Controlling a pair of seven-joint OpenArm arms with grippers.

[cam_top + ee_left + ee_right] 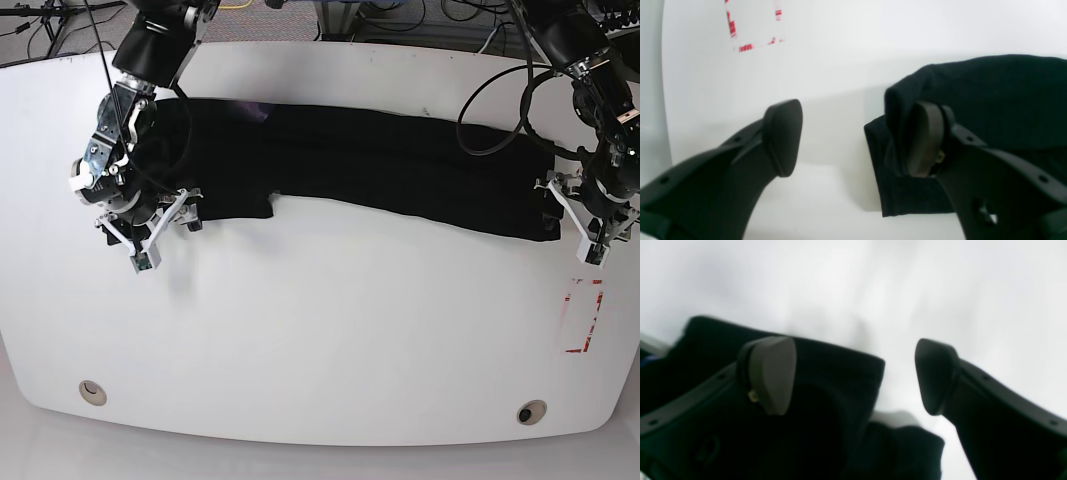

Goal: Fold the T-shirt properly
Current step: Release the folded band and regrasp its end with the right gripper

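A black T-shirt [380, 160] lay folded into a long band across the far half of a white table [330, 340], seen from the base camera, with a robot arm stationed at each end.

At the left of that view, the right gripper [168, 203] hovered at the shirt's end, near the table's left edge. Its wrist camera showed the jaws spread wide: one pad [771, 373] sat in front of the dark cloth [826, 400], the other stood clear over bare table, and nothing was clamped between them. Whether the near pad touched the fabric could not be told from the blurred picture.

Along the middle, the band ran from the far left toward the right edge, its near hem sagging in a gentle curve and a loose flap hanging at the left third.

At the right, the left gripper [563, 200] stood at the shirt's other end, its jaws likewise wide apart. Its wrist camera showed one pad [926, 140] set against a folded corner of the shirt [990, 100] and the other pad [784, 136] over bare table, gripping nothing. A red-striped tape mark [583, 315] lay on the table just nearer than that gripper.
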